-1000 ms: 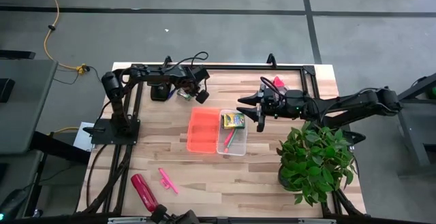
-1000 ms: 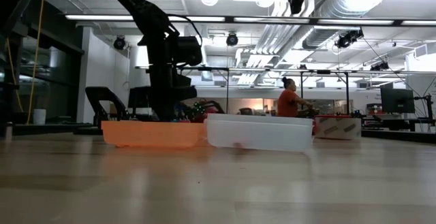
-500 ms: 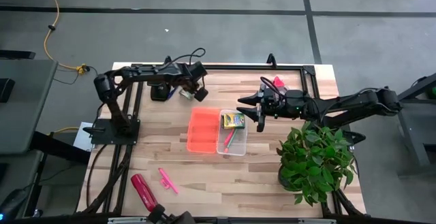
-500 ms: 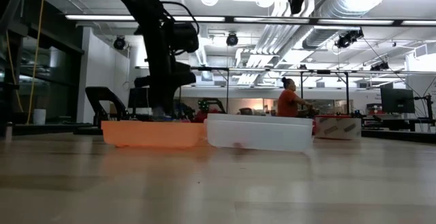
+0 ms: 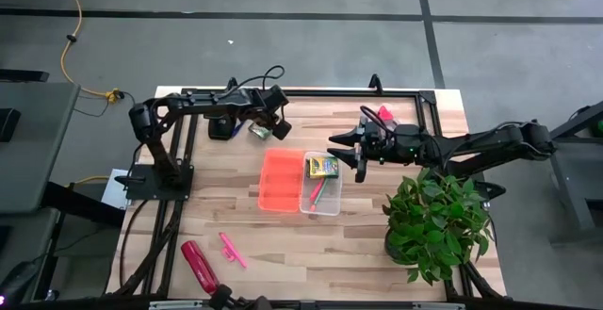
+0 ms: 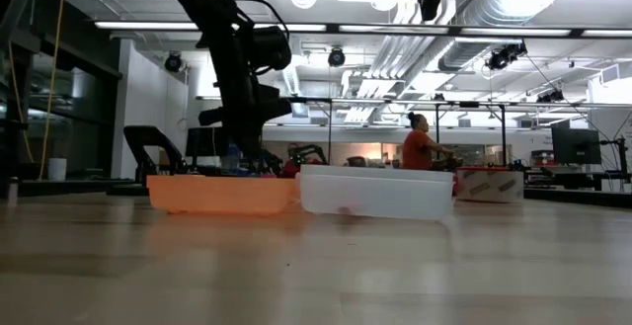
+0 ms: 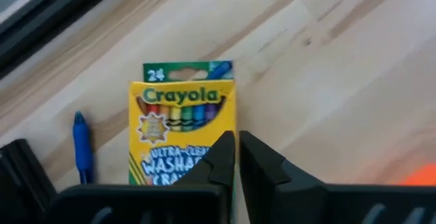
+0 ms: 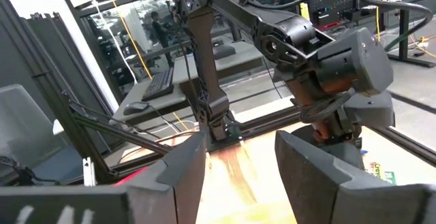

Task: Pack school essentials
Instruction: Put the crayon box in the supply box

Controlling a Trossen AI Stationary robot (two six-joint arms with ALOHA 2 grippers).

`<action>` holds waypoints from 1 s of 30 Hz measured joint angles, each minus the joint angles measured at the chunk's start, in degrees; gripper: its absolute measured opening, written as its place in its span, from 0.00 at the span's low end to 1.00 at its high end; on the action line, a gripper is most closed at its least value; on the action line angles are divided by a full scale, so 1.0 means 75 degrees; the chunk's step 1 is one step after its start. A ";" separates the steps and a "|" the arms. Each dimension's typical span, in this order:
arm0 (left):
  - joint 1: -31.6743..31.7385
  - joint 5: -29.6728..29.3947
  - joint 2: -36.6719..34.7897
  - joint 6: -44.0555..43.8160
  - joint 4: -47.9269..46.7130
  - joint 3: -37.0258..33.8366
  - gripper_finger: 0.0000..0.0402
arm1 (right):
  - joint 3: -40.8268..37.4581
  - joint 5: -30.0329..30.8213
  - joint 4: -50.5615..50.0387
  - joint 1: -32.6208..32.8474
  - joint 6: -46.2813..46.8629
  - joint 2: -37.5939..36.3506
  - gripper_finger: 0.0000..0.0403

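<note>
A yellow-and-green crayon box lies flat on the wood at the table's far left, with a blue pen beside it. My left gripper is shut and points steeply down over that box's edge. A clear bin at mid-table holds a second crayon box and pink and green pencils. My right gripper hovers level and open just right of the bin. A short pink marker lies near the front left. My left gripper has its shut fingertips over the crayon box's long side edge, slanting down from above. Whether they touch the box I cannot tell, since the fingers themselves cover that spot. The box lies flat on the table.
An orange lid lies against the bin's left side. A long red glossy object sits at the front left, a potted plant at the front right, and a pink tape roll at the far right. A black frame runs along the far edge.
My left gripper has risen a little above the table and tipped slightly, staying shut. The crayon box beneath it has kept its place on the wood.
</note>
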 joint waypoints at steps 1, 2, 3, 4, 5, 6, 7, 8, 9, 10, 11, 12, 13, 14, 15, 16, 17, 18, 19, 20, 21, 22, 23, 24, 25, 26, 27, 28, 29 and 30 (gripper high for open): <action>0.0002 -0.0010 0.0039 -0.0031 -0.0015 -0.0002 0.05 | 0.0000 -0.0002 0.0000 0.0000 0.0033 0.0000 0.42; 0.0006 -0.0034 0.0057 -0.0049 -0.0039 -0.0023 0.08 | 0.0000 -0.0001 0.0000 0.0000 0.0030 0.0000 0.42; 0.0006 -0.0103 0.0081 -0.0052 -0.0042 -0.0032 0.10 | 0.0000 -0.0001 0.0000 0.0000 0.0029 0.0000 0.42; 0.0001 -0.0210 0.0125 -0.0056 0.0016 -0.0030 0.13 | 0.0000 -0.0001 0.0000 -0.0001 0.0029 0.0000 0.42; 0.0000 -0.0258 0.0161 -0.0056 0.0022 -0.0031 0.16 | 0.0000 -0.0002 0.0000 0.0000 0.0029 0.0000 0.42; 0.0000 -0.0262 0.0178 -0.0055 -0.0027 -0.0042 0.19 | 0.0000 0.0000 0.0001 -0.0001 0.0029 0.0000 0.42; 0.0000 -0.0308 0.0178 -0.0056 -0.0034 -0.0050 0.22 | 0.0000 0.0000 0.0000 0.0000 0.0029 0.0000 0.42; -0.0006 -0.0359 0.0175 -0.0056 0.0042 -0.0046 0.25 | 0.0000 0.0000 0.0000 0.0000 0.0029 0.0000 0.42; -0.0029 -0.0378 0.0175 -0.0056 0.0114 -0.0044 0.28 | 0.0000 -0.0001 0.0000 -0.0001 0.0029 0.0000 0.42; -0.0044 -0.0376 0.0175 -0.0056 0.0134 -0.0044 0.30 | 0.0000 -0.0003 0.0003 -0.0002 0.0029 0.0000 0.42; -0.0047 -0.0384 0.0175 -0.0056 0.0135 -0.0044 0.32 | 0.0000 0.0000 0.0003 0.0000 0.0029 0.0000 0.42; -0.0047 -0.0380 0.0175 -0.0056 0.0141 -0.0044 0.34 | 0.0000 0.0000 0.0000 -0.0001 0.0029 0.0000 0.42; -0.0047 -0.0361 0.0175 -0.0056 0.0143 -0.0044 0.36 | 0.0000 0.0000 0.0001 -0.0001 0.0029 0.0000 0.42; -0.0047 -0.0306 0.0175 -0.0051 0.0140 -0.0044 0.38 | 0.0000 0.0000 0.0003 0.0000 0.0029 0.0000 0.42; -0.0052 -0.0264 0.0182 -0.0017 0.0147 -0.0044 0.39 | 0.0000 0.0000 0.0003 0.0000 0.0029 0.0000 0.42; -0.0079 -0.0253 0.0207 0.0020 0.0181 -0.0044 0.40 | 0.0000 0.0000 0.0000 -0.0001 0.0029 0.0000 0.42; -0.0103 -0.0252 0.0256 0.0071 0.0220 -0.0041 0.41 | 0.0000 0.0000 0.0003 -0.0002 0.0029 0.0000 0.42; -0.0114 -0.0239 0.0311 0.0117 0.0217 -0.0041 0.42 | 0.0000 0.0000 0.0003 -0.0002 0.0029 0.0000 0.42; -0.0117 -0.0195 0.0364 0.0142 0.0182 -0.0041 0.43 | 0.0000 0.0000 0.0003 0.0000 0.0029 0.0000 0.42; -0.0121 -0.0149 0.0418 0.0144 0.0178 -0.0041 0.44 | 0.0000 0.0000 0.0003 0.0000 0.0029 0.0000 0.42; -0.0138 -0.0090 0.0491 0.0145 0.0194 -0.0039 0.45 | 0.0000 0.0014 0.0002 0.0000 0.0029 0.0000 0.42; -0.0153 -0.0045 0.0574 0.0147 0.0189 -0.0035 0.45 | 0.0000 0.0048 0.0001 0.0000 0.0029 0.0000 0.42; -0.0153 -0.0014 0.0650 0.0160 0.0158 -0.0039 0.45 | 0.0000 0.0061 0.0002 -0.0001 0.0029 0.0000 0.42; -0.0166 -0.0014 0.0698 0.0186 0.0138 -0.0044 0.46 | 0.0000 0.0064 0.0001 -0.0001 0.0029 0.0000 0.42; -0.0192 -0.0033 0.0720 0.0200 0.0153 -0.0044 0.46 | 0.0000 0.0065 0.0002 -0.0002 0.0028 0.0000 0.42; -0.0204 -0.0062 0.0723 0.0200 0.0164 -0.0044 0.46 | 0.0000 0.0064 0.0003 -0.0002 0.0029 0.0000 0.42; -0.0205 -0.0084 0.0723 0.0205 0.0164 -0.0044 0.46 | 0.0000 0.0067 0.0000 -0.0002 0.0029 0.0000 0.42; -0.0210 -0.0129 0.0726 0.0203 0.0164 -0.0044 0.46 | 0.0000 0.0064 0.0003 0.0000 0.0029 0.0000 0.42; -0.0210 -0.0189 0.0729 0.0202 0.0167 -0.0044 0.45 | 0.0000 0.0064 0.0002 -0.0001 0.0029 0.0000 0.42; -0.0210 -0.0250 0.0729 0.0179 0.0170 -0.0044 0.45 | 0.0000 0.0065 0.0003 -0.0002 0.0029 0.0000 0.42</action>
